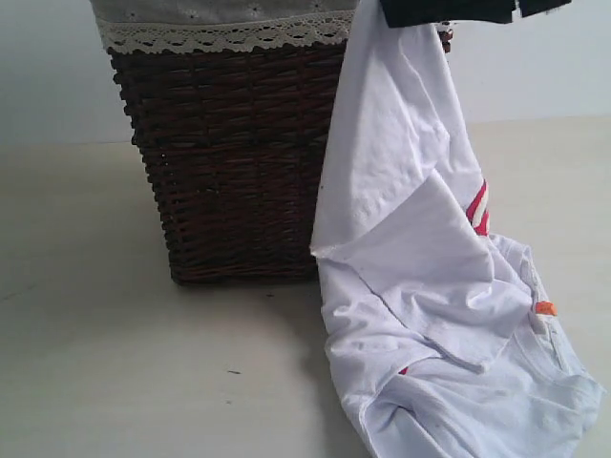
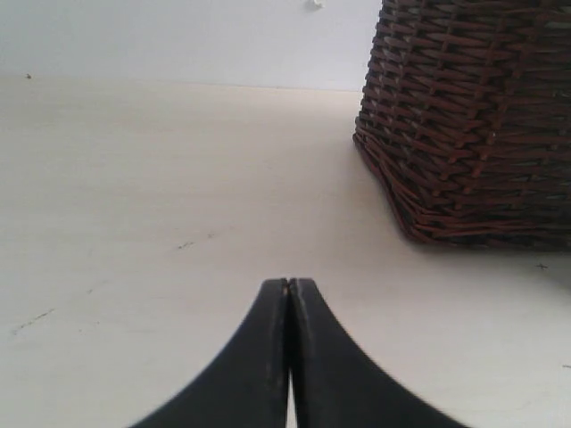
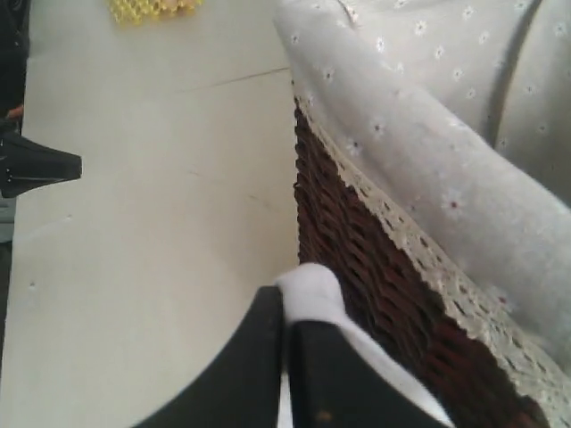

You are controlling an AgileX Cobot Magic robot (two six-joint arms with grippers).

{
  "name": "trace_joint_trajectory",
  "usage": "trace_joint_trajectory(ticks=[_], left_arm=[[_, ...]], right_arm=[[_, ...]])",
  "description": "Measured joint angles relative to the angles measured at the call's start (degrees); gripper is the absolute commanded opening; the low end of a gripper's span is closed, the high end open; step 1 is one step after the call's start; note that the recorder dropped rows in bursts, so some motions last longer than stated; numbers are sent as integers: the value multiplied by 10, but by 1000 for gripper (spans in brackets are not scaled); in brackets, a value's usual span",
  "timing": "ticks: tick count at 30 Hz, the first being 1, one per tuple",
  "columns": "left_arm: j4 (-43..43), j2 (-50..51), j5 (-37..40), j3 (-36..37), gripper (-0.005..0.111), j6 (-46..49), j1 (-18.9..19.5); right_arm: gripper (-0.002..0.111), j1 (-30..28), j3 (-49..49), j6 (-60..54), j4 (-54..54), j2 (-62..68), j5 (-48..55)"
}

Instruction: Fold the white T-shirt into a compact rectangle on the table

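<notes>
Pale beige tabletop [image 1: 115,363] fills my exterior view. A dark brown wicker basket [image 1: 229,162] stands on it, with a lace-trimmed liner [image 1: 220,33] folded over its rim. My right gripper [image 3: 287,312] is clenched on a bunch of the white T-shirt [image 1: 420,286]. On its wrist camera I see white cloth pinched between the black fingers, just beside the basket's upper wall. From that grip the shirt hangs down the basket's right side, and its lower part lies crumpled on the tabletop in front. An orange neck tag [image 1: 545,307] and a strip of red lettering [image 1: 478,208] show among the folds. My left gripper [image 2: 288,285] is pressed fully together with nothing between its fingers. It is held well above bare tabletop, apart from the basket's bottom corner.
</notes>
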Motion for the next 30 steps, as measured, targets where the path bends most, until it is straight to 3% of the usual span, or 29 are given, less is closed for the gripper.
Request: trace_joint_trajectory(ticks=[11,14,17,24,30], left_arm=[[0,0,0,0,0,0,0],[0,0,0,0,0,0,0],[0,0,0,0,0,0,0],[0,0,0,0,0,0,0],[0,0,0,0,0,0,0]], right_arm=[[0,0,31,-172,204,70,-209],[0,0,31,-177,217,77,-202],[0,8,31,-161,194,75,-121],[0,127,69,-139,14,47,-36],[4,231,99,-161,16,71,-172]])
